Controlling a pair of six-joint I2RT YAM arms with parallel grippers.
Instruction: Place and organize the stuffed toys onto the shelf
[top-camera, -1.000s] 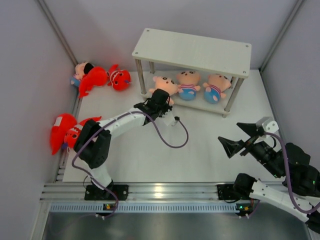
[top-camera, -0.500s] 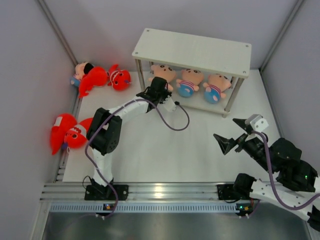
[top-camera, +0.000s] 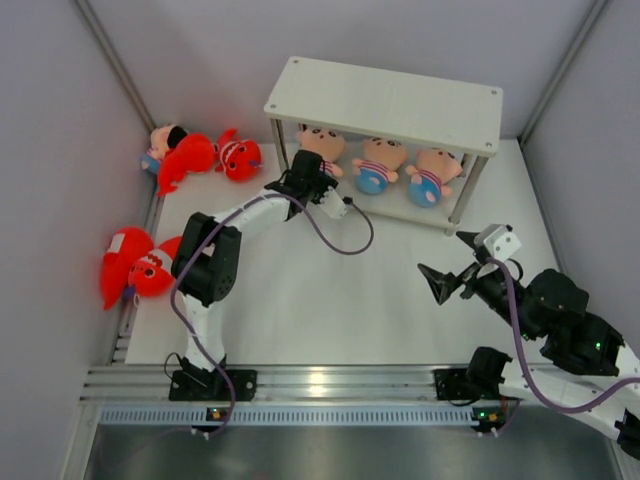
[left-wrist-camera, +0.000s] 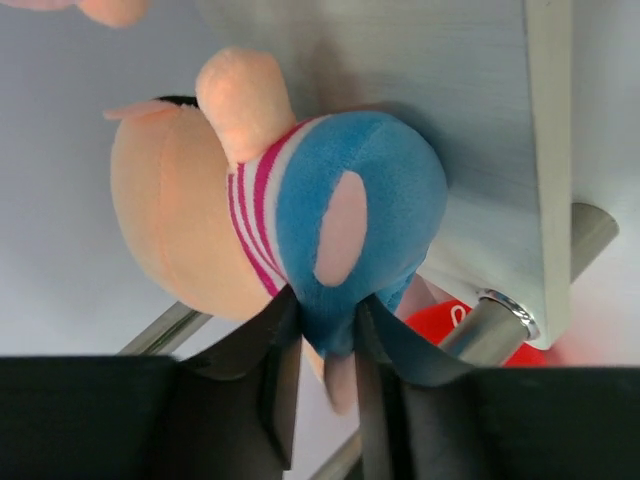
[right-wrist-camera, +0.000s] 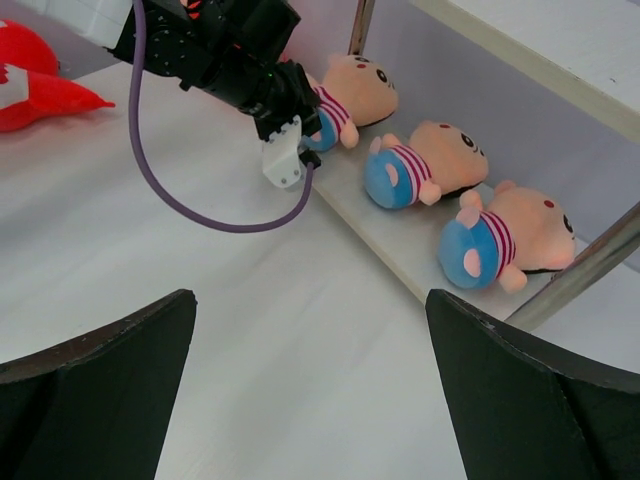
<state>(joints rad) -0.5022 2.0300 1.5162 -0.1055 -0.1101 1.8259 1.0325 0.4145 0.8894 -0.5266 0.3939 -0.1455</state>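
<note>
Shelf (top-camera: 385, 100) doll (top-camera: 322, 141) lies head rearward

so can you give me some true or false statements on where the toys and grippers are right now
1. Three dolls lie on the lower tier of the shelf. True.
2. A red shark sits on the top tier. False: the red sharks lie on the table, left of the shelf.
3. The right gripper is open and holds nothing. True.
4. The left gripper is at the rightmost doll. False: its fingers flank the blue bottom of the leftmost doll.
5. Every doll is on the shelf. False: a fourth doll lies on the table by the sharks.
</note>
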